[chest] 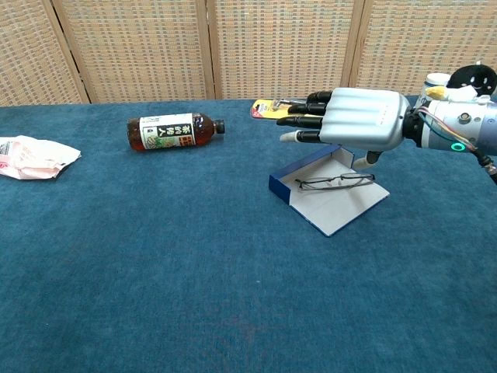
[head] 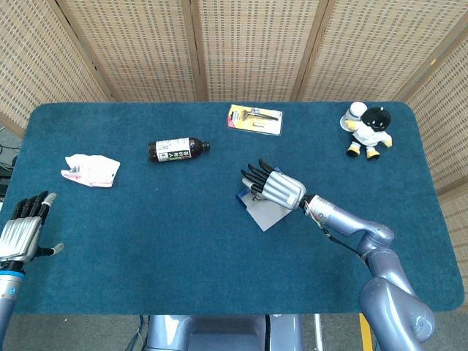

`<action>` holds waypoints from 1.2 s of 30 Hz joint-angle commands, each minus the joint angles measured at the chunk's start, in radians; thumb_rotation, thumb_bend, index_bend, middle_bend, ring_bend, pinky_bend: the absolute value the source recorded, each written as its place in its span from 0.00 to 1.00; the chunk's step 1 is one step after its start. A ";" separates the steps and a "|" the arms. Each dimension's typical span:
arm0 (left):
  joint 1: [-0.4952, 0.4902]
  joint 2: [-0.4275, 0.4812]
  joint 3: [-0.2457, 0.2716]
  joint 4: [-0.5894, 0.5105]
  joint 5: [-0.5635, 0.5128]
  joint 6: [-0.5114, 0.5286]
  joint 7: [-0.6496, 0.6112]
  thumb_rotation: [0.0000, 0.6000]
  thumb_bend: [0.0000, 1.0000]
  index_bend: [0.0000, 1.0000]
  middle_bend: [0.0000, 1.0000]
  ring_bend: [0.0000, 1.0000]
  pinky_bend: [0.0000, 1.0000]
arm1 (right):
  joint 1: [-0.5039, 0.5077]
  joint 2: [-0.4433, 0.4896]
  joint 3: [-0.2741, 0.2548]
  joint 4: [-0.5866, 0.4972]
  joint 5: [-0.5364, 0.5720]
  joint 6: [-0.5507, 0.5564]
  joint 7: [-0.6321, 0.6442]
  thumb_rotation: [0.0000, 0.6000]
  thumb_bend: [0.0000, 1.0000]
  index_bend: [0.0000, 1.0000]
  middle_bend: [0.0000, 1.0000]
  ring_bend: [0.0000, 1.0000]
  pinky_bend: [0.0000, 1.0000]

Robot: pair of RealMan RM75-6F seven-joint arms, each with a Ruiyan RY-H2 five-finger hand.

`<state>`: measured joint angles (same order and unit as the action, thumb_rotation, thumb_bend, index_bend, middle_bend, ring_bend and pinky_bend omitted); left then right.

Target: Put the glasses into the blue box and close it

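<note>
On the blue table (chest: 155, 264), the glasses (chest: 335, 182) are seen lying in the open box (chest: 326, 194). Above them the right hand (chest: 353, 118) is spread, empty; the left hand (head: 22, 228) is likewise spread.

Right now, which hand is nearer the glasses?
Right. The right hand hovers just above the glasses lying in the blue box; the left hand sits far off at the table's near left edge.
</note>
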<state>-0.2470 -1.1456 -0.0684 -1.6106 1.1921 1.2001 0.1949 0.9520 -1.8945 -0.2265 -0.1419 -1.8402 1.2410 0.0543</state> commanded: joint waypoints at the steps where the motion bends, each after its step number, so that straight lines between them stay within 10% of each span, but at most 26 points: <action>1: 0.000 0.001 0.001 -0.001 0.000 -0.001 -0.001 1.00 0.00 0.00 0.00 0.00 0.00 | -0.012 0.016 0.016 -0.018 0.017 0.038 0.034 1.00 0.00 0.00 0.00 0.00 0.16; 4: 0.000 0.002 0.001 -0.002 0.003 0.000 -0.004 1.00 0.00 0.00 0.00 0.00 0.00 | -0.024 0.040 0.048 -0.064 0.052 0.072 0.146 1.00 0.19 0.00 0.00 0.00 0.16; 8: 0.002 0.003 0.003 -0.004 0.007 0.002 -0.005 1.00 0.00 0.00 0.00 0.00 0.00 | -0.020 0.068 0.085 -0.124 0.094 0.043 0.270 1.00 0.86 0.04 0.00 0.00 0.16; 10: 0.002 0.004 0.004 -0.006 0.010 0.004 -0.006 1.00 0.00 0.00 0.00 0.00 0.00 | -0.013 0.081 0.113 -0.163 0.128 -0.010 0.315 1.00 0.99 0.09 0.02 0.00 0.16; 22: 0.001 0.006 0.003 -0.009 0.014 0.005 -0.007 1.00 0.00 0.00 0.00 0.00 0.00 | 0.100 0.201 0.312 -0.598 0.420 -0.554 0.293 1.00 1.00 0.21 0.13 0.00 0.16; 36: -0.011 0.007 -0.007 0.006 -0.022 -0.027 -0.015 1.00 0.00 0.00 0.00 0.00 0.00 | 0.125 0.152 0.369 -0.590 0.545 -0.693 0.098 1.00 1.00 0.28 0.23 0.00 0.16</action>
<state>-0.2580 -1.1384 -0.0758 -1.6050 1.1696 1.1730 0.1798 1.0765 -1.7396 0.1409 -0.7342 -1.2979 0.5510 0.1554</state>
